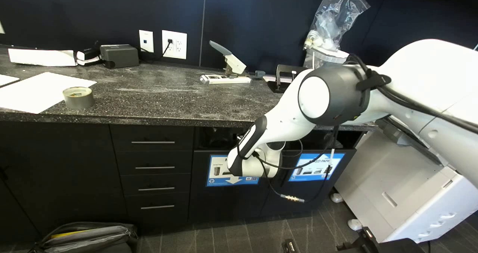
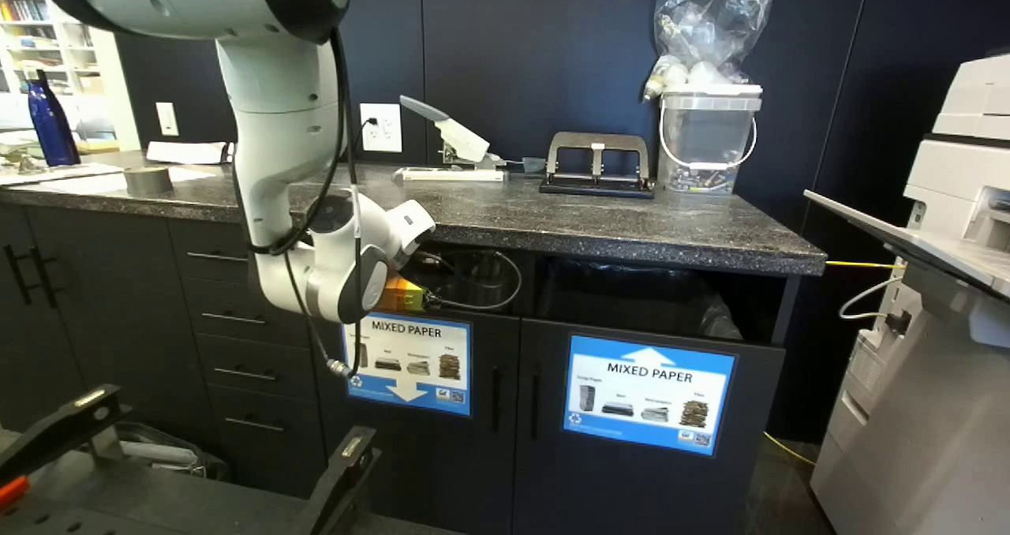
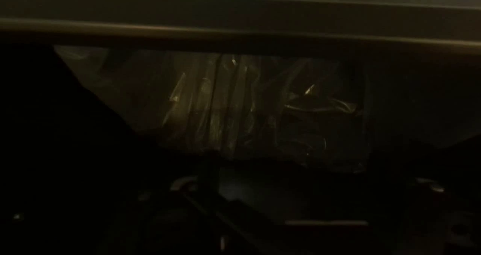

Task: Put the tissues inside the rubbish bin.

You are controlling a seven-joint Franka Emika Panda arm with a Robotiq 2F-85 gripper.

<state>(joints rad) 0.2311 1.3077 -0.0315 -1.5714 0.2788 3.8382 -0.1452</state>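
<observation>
In an exterior view, 1 white arm [image 1: 422, 70] reaches in from 3 o'clock, bends at a grey elbow [image 1: 338, 94], and runs down the forearm [image 1: 285, 124] toward 8 o'clock to the wrist [image 1: 257, 163]. In an exterior view, the forearm hangs toward 6 o'clock and a white end block [image 2: 412, 223] points from the wrist between 1 and 2 o'clock. The gripper [image 3: 306, 187] is hidden in one exterior view and only partly seen in the other; in the wrist view it sits near 5 o'clock, too dark to tell how its jaws stand.
</observation>
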